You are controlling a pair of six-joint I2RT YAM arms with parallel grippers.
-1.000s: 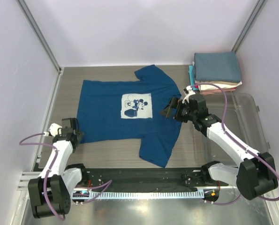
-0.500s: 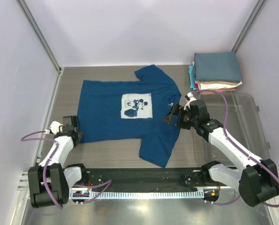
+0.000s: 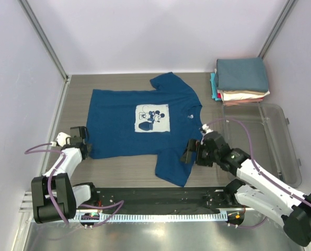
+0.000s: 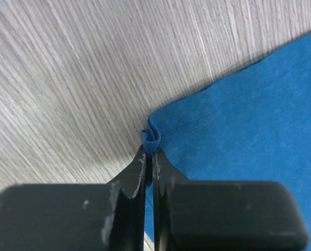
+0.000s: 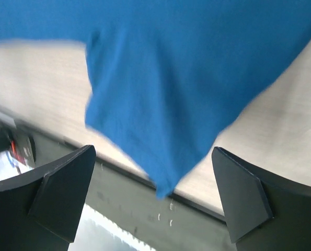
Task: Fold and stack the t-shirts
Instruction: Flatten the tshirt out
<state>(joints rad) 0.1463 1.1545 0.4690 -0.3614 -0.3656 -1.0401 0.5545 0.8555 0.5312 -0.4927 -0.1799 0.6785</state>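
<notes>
- Left gripper [image 4: 151, 157] is pinched tight on a tiny fold of cloth at the corner of the blue tee [image 3: 124, 117].
- Its two black fingers [image 4: 137, 175] are pressed together, with only a thin line between them.
- That corner is the near left one, low on the wooden table [image 3: 118, 167].
- Right gripper [image 5: 152, 151] is wide open and has nothing in it.
- From above, the right gripper [image 3: 189, 152] is over the near sleeve [image 3: 176, 167], at the sleeve's right edge.
- The right wrist view is blurry, so I cannot tell if its fingers [image 5: 66, 193] touch the cloth.
- The blue tee lies flat and spread out in the middle of the table, front side up.
- A white square mouse picture [image 3: 150, 118] shows on its chest.
- The collar points toward the right side, and the other sleeve [image 3: 165, 81] lies toward the far wall.
- The near sleeve reaches almost to the black rail [image 3: 155, 201] where the arms are fixed.
- A stack of folded tees [image 3: 241, 78] sits in the far right corner, well apart from the blue tee.
- The top one is slate-blue, with cream below it and a bit of teal and pink at the left edge.
- A clear plastic bin [image 3: 294, 157] lies on the right, just in front of the stack.
</notes>
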